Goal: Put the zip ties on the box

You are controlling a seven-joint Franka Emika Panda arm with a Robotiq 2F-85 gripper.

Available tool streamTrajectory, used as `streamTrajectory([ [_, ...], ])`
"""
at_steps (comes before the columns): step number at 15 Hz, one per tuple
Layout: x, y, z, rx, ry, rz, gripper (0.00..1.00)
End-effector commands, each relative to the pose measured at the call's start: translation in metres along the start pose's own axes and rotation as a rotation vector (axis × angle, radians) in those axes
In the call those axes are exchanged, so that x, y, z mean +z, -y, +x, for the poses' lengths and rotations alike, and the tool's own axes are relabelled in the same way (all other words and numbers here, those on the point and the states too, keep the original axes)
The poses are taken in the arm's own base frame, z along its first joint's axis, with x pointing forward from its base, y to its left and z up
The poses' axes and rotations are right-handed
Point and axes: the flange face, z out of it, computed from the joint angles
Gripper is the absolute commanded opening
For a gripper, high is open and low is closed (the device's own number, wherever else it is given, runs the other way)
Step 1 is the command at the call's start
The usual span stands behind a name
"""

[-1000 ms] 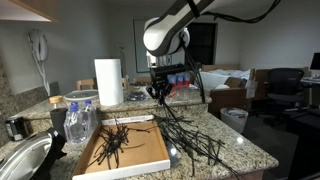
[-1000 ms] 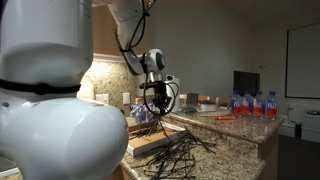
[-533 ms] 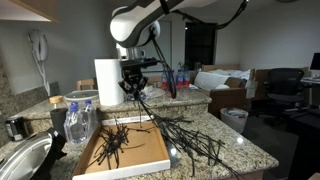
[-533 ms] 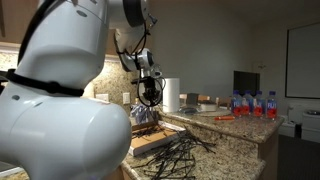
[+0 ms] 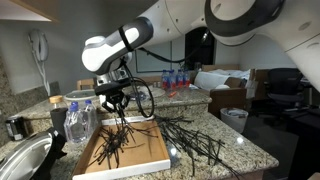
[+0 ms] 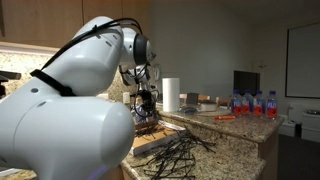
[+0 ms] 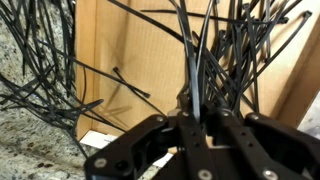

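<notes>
Above the box (image 5: pixel 148 150), the gripper (image 5: pixel 114 102) hangs with its fingers (image 7: pixel 160 130) pinching a bunch of zip ties (image 5: pixel 121 124) that dangles over the cardboard. More ties lie inside; a larger tangle (image 5: pixel 192 142) sprawls on the counter (image 5: pixel 240 155) beside it.

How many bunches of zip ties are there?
3 bunches: one lying in the box, one hanging from the fingers above it, one piled on the counter. Some may be hidden.

An office kitchenette: granite counter (image 5: pixel 235 150), paper towel roll (image 6: pixel 171 95), wall cabinets (image 6: pixel 45 18), office chair (image 5: pixel 285 85).
</notes>
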Motion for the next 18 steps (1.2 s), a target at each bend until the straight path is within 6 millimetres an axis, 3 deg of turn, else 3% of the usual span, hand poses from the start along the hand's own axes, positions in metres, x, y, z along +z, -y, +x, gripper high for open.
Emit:
streamTrajectory([
  [1,-0.010,0.014,0.013,0.052,0.002,0.002,0.44],
  [6,-0.036,0.011,-0.006,0.023,0.055,0.067,0.76],
  [10,-0.048,-0.021,-0.020,0.089,0.089,0.115,0.99],
  [14,-0.059,-0.069,-0.035,0.103,0.111,0.113,1.00],
  [18,-0.059,-0.104,-0.060,0.129,0.134,0.109,1.00],
])
